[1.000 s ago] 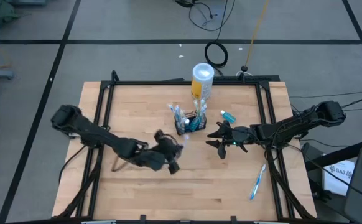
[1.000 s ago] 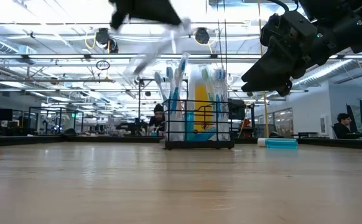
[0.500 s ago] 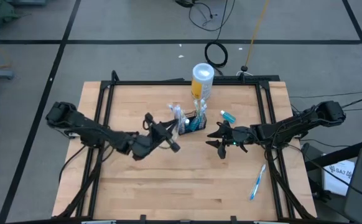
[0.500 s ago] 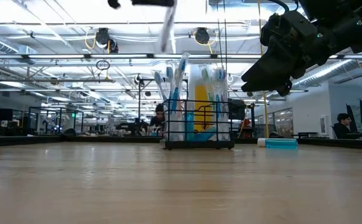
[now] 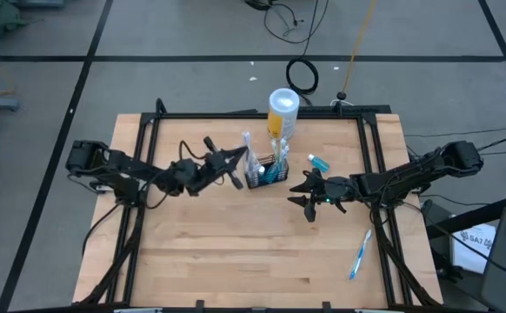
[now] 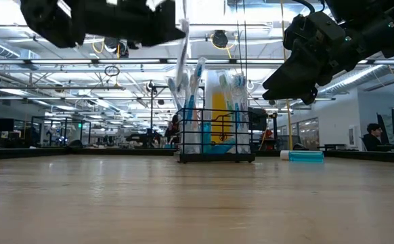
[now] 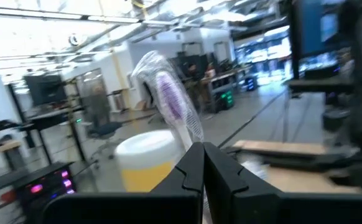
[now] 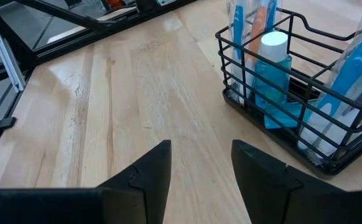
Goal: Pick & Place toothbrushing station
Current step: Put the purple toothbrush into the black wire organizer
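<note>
The toothbrushing station, a small black wire basket (image 5: pixel 267 170) (image 8: pixel 305 106) (image 6: pixel 216 135), stands at the table's far middle. It holds several upright toothbrushes and a teal bottle (image 8: pixel 272 61). My left gripper (image 5: pixel 235 166) (image 7: pixel 199 150) (image 6: pixel 175 24) hovers just left of it, shut on a clear-wrapped toothbrush (image 5: pixel 247 148) (image 7: pixel 170 101) with purple bristles. My right gripper (image 5: pixel 304 194) (image 8: pixel 199 163) (image 6: pixel 286 83) hangs open to the basket's right, above the table, with nothing between its fingers. My left gripper pinches the wrapped toothbrush's handle (image 7: pixel 195 138) between its two fingers. The fingers come about level from the table's left. The brush rises from the fingertips with its bristle end (image 7: pixel 162 87) uppermost, tilted, lifted clear of the table beside the basket's left end.
A white-and-yellow canister (image 5: pixel 282 113) (image 7: pixel 145 160) stands behind the basket near the far edge. A small teal tube (image 5: pixel 319 163) (image 6: pixel 305 156) lies right of the basket. A blue toothbrush (image 5: pixel 360 254) lies near the right front corner. Bare wood spans the near half.
My left gripper has swung from the table's middle toward the far edge and up beside the basket, tipping from pointing down to about level. It has stayed shut, and the wrapped toothbrush has come along and now stands nearly upright.
</note>
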Controlling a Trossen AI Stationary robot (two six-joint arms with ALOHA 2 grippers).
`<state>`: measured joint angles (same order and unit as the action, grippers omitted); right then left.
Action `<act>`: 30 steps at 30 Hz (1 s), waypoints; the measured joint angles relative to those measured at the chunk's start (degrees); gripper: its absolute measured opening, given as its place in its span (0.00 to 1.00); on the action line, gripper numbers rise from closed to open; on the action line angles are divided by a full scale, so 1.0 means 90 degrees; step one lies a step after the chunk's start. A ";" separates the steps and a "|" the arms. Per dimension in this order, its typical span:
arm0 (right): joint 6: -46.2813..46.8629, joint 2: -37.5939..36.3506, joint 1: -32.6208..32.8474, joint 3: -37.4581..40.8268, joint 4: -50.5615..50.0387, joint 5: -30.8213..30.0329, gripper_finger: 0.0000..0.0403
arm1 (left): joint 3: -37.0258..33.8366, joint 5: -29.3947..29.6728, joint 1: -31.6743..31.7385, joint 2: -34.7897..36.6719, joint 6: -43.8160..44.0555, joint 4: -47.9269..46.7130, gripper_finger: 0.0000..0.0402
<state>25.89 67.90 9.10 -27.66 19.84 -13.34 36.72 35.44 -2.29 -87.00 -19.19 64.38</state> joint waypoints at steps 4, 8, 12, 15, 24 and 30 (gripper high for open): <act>0.0000 0.0000 0.0002 0.0000 0.0000 0.0000 0.40 | -0.0054 -0.0229 0.0344 0.0000 -0.0022 -0.0010 0.00; 0.0000 0.0000 0.0000 0.0000 0.0000 0.0000 0.40 | -0.0054 -0.1037 0.0636 0.0000 0.0018 -0.0033 0.00; 0.0000 0.0000 0.0000 0.0000 0.0000 0.0000 0.40 | -0.0054 -0.1276 0.0731 0.0000 0.0210 -0.0328 0.00; 0.0000 0.0000 0.0000 0.0000 0.0000 -0.0002 0.40 | -0.0054 -0.1258 0.0764 0.0000 0.0162 -0.0629 0.00; -0.0312 0.0000 0.0000 0.0000 0.0000 -0.0002 0.40 | -0.0054 -0.1471 0.1054 0.0000 -0.0135 -0.0674 0.00; -0.0335 0.0000 0.0000 0.0000 0.0000 -0.0002 0.40 | -0.0047 -0.1716 0.1182 -0.0012 0.0320 -0.0414 0.00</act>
<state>22.87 67.90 9.10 -27.66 19.84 -13.37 36.29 20.00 8.34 -87.11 -16.30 60.66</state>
